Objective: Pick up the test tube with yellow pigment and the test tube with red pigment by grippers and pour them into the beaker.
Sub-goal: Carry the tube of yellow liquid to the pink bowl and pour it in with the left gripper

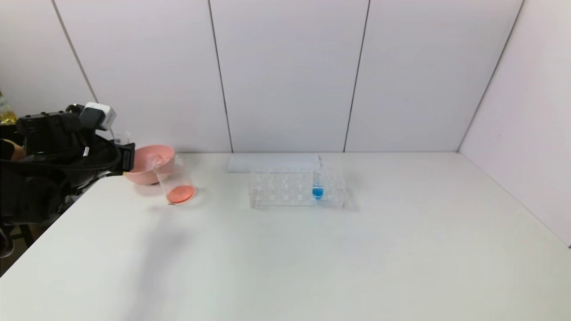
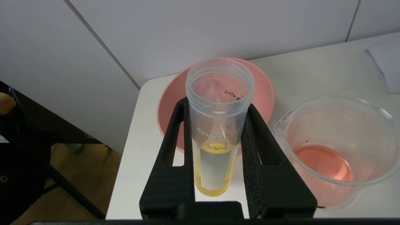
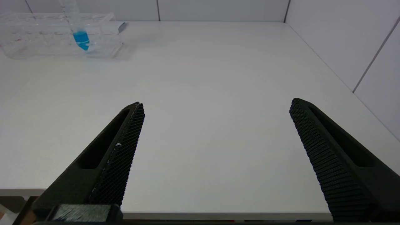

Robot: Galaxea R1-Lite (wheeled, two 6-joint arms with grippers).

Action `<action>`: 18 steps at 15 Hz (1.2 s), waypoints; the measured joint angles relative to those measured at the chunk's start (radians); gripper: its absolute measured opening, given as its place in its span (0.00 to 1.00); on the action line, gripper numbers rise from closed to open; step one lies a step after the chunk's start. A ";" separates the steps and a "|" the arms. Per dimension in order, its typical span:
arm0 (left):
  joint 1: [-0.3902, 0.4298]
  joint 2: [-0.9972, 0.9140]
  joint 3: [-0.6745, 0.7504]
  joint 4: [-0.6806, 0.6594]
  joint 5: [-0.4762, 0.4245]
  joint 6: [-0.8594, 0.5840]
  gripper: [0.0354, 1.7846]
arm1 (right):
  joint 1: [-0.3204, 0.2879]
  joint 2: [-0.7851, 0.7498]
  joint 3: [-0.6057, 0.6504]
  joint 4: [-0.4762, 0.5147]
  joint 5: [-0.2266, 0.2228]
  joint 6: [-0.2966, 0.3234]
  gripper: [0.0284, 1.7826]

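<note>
One slip could spill yellow past the beaker (image 2: 337, 150): my left jaws grip the yellow tube (image 2: 217, 125) off beside it, right jaws open.

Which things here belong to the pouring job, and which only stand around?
Job:
- yellow tube, held in the shut left gripper
- beaker, pink-red liquid inside
- right gripper, open, waiting over the table's near edge

Standing around:
- pink bowl
- rack
- blue tube in it

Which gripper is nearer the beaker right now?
Left. The left gripper, gripping the yellow tube, hangs beside the beaker. The right gripper waits open at the table's near edge.
</note>
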 joint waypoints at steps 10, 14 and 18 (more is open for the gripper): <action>0.072 -0.046 -0.120 0.326 -0.104 0.214 0.24 | 0.000 0.000 0.000 0.000 0.000 0.000 0.95; 0.071 -0.052 -0.176 0.430 -0.105 0.270 0.24 | 0.000 0.000 0.000 0.000 0.000 0.000 0.95; 0.066 -0.051 -0.210 0.473 -0.124 0.300 0.24 | 0.000 0.000 0.000 0.000 0.000 0.000 0.95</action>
